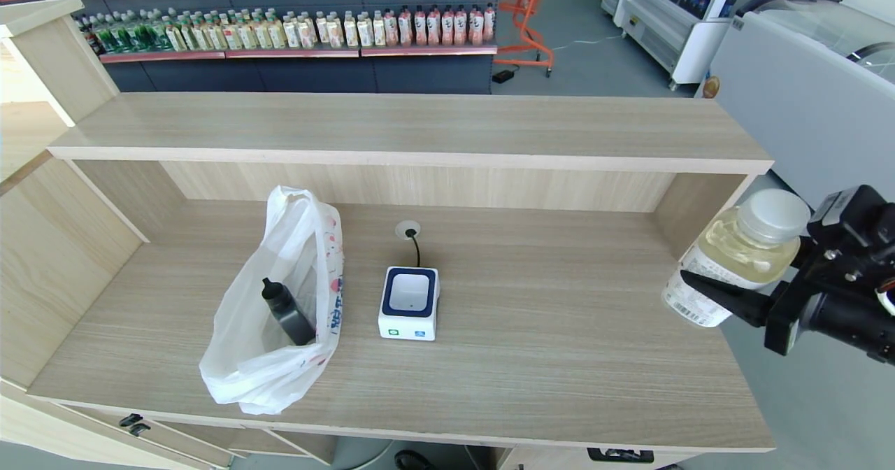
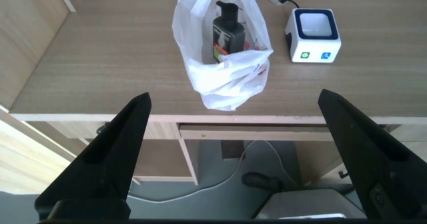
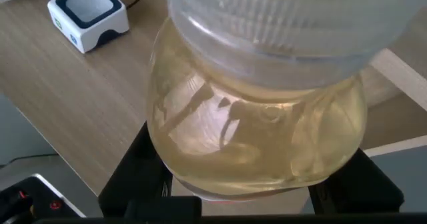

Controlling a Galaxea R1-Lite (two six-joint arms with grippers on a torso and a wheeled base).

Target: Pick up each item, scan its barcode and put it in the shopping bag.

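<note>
My right gripper (image 1: 734, 295) is shut on a clear bottle of pale yellow liquid (image 1: 741, 260) with a wide white cap, held tilted off the counter's right end; the bottle (image 3: 260, 111) looms close in the right wrist view. A white scanner (image 1: 410, 302) with a dark-framed window sits mid-counter, also seen as the scanner (image 2: 313, 34) and scanner (image 3: 88, 14). Left of it stands an open white shopping bag (image 1: 280, 316) holding a black bottle (image 1: 287, 311). My left gripper (image 2: 233, 157) hangs open above and out past the counter's front edge, in front of the shopping bag (image 2: 223, 51).
The wooden counter (image 1: 559, 330) has a raised back ledge and side walls. A cable runs from the scanner into a grommet hole (image 1: 408, 230). Store shelves with drinks and freezers stand behind.
</note>
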